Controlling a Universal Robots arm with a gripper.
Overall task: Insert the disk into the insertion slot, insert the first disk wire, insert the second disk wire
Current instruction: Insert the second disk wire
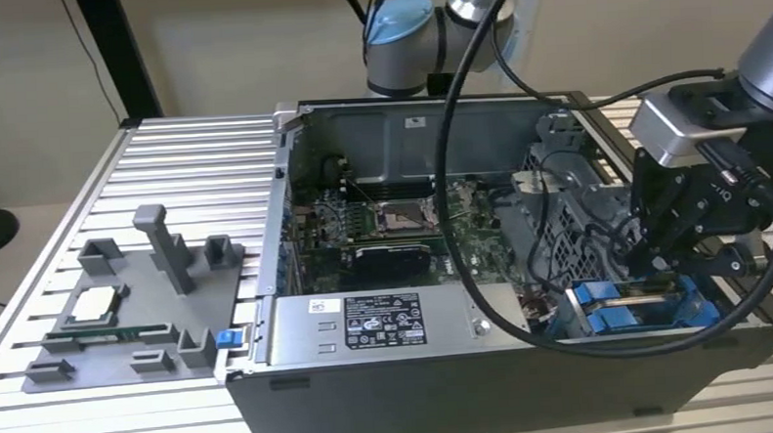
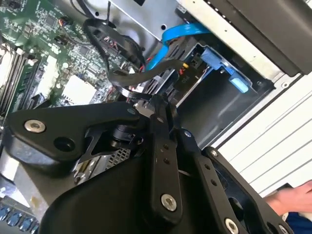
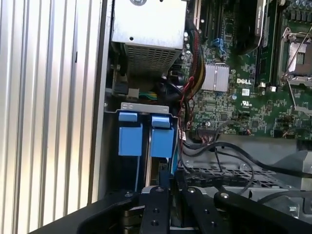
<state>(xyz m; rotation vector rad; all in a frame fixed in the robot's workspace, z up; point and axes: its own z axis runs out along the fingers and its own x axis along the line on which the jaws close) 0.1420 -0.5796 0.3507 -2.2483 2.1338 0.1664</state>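
Finds one gripper (image 1: 657, 263) low over the computer case (image 1: 408, 392), at its front corner on the exterior view's right. Reads its black tips as pressed together in both wrist views (image 2: 156, 103) (image 3: 168, 189); cannot tell whether anything is pinched between them. Places the disk (image 3: 146, 139) just beyond the tips, in its blue frame, standing in the insertion slot (image 3: 111, 146) along the case's edge wall. Counts two blue tabs (image 3: 162, 122) at its end. Notes one blue flat cable (image 2: 180, 33) above the bay in the second wrist view. Sees one grey power-supply box (image 1: 365, 325) along the case's front edge, carrying one white printed label. Spots one grey fixture tray (image 1: 130, 326) near the table's (image 1: 201, 156) front corner on the exterior view's left.
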